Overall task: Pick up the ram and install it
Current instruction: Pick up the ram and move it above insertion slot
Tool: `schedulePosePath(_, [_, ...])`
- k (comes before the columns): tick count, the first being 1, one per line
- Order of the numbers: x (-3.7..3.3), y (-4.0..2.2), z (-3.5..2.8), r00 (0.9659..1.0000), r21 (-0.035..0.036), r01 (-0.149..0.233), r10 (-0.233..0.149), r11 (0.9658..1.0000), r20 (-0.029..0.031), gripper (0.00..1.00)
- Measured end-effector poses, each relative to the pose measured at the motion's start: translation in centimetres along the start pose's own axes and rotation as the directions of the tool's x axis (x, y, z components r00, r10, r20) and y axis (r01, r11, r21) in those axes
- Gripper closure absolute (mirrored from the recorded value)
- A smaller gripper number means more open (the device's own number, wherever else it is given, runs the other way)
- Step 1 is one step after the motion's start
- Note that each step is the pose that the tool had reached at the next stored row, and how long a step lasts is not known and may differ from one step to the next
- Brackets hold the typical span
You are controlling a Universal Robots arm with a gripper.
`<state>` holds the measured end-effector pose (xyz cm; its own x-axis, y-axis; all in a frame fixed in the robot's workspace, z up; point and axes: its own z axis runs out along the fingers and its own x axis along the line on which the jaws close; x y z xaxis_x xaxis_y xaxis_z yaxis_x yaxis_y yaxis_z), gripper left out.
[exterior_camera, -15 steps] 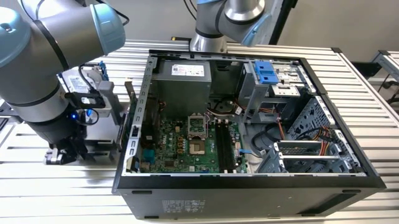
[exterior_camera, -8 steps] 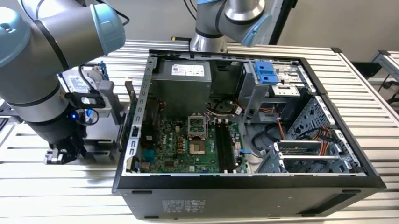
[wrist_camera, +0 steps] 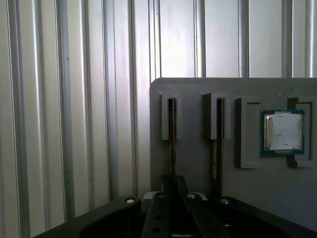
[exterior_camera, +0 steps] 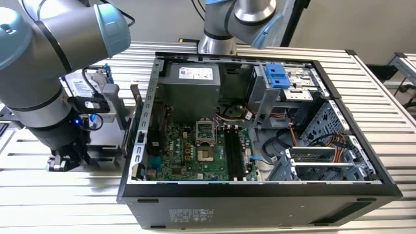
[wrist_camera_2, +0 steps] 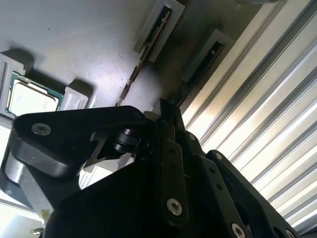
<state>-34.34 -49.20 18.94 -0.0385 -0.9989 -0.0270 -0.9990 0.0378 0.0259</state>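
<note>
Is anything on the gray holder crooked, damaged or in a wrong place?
Nothing stands out. In the first wrist view the ram and a second stick stand edge-on, straight in their slots of the gray holder, and the processor lies square in its recess. The end effector is at the ram's end.

Ribbed metal counter. Carries open computer case lying on its side, mid-counter. Also carries flat grey slotted plate, resting on the ribs toward the exterior view's left.
</note>
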Motion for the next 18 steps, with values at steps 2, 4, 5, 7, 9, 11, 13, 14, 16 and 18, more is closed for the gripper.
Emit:
schedulePosePath(2, [-0.02, 0.02, -0.53, 1.0000, 0.0000, 0.000, 0.000, 1.0000, 0.0000, 1.00])
schedulePosePath(4, [-0.04, 0.04, -1.23, 1.0000, -0.0001, 0.000, 0.000, 1.0000, 0.0000, 1.00])
schedulePosePath(5, [-0.05, 0.04, -1.60, 1.0000, 0.0000, 0.000, 0.000, 1.0000, 0.0001, 1.00])
schedulePosePath(7, [-0.07, 0.06, -2.34, 1.0000, 0.0000, 0.000, 0.000, 1.0000, 0.0000, 1.00])
schedulePosePath(9, [-0.09, 0.08, -3.17, 1.0000, 0.0000, 0.000, 0.000, 1.0000, 0.0000, 1.00])
schedulePosePath(11, [-0.10, 0.10, -3.85, 1.0000, -0.0001, 0.000, 0.000, 1.0000, -0.0001, 1.00])
schedulePosePath(13, [-0.11, 0.11, -4.27, 1.0000, 0.0000, 0.000, 0.000, 1.0000, 0.0000, 1.00])
schedulePosePath(14, [-0.12, 0.12, -4.46, 1.0000, 0.0001, 0.000, 0.000, 1.0000, 0.0000, 1.00])
schedulePosePath(16, [-0.14, 0.14, -5.03, 1.0000, 0.0000, 0.000, 0.000, 1.0000, 0.0000, 1.00])
schedulePosePath(18, [-0.16, 0.16, -5.78, 1.0000, 0.0001, 0.000, 0.000, 1.0000, 0.0000, 1.00])
